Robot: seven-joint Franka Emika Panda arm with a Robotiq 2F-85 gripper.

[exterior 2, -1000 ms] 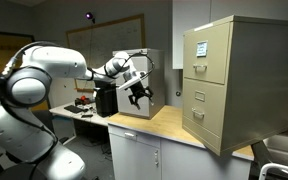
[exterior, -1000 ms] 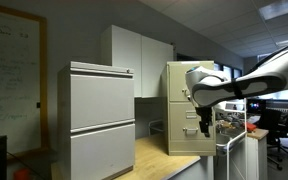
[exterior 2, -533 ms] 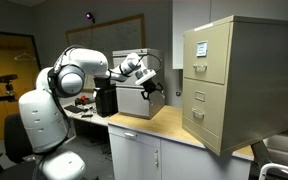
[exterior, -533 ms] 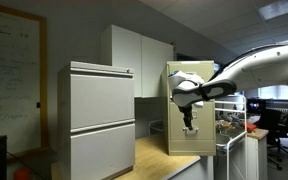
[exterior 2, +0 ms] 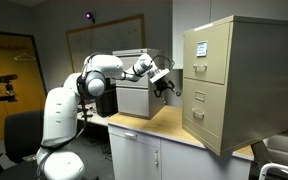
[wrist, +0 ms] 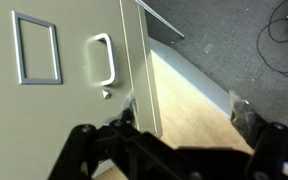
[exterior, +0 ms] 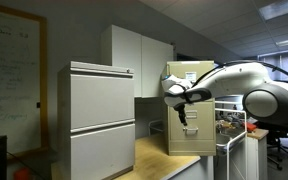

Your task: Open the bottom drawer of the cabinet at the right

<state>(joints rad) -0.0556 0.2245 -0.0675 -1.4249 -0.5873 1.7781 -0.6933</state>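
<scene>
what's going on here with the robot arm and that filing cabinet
A Franka arm reaches toward the tall beige cabinet on the countertop. Its gripper hangs open in the air in front of the cabinet, touching nothing. The bottom drawer is shut, not yet pulled; the wrist view shows a drawer handle close ahead.

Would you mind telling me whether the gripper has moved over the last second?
Yes. In an exterior view the gripper has moved closer to the beige cabinet.
</scene>
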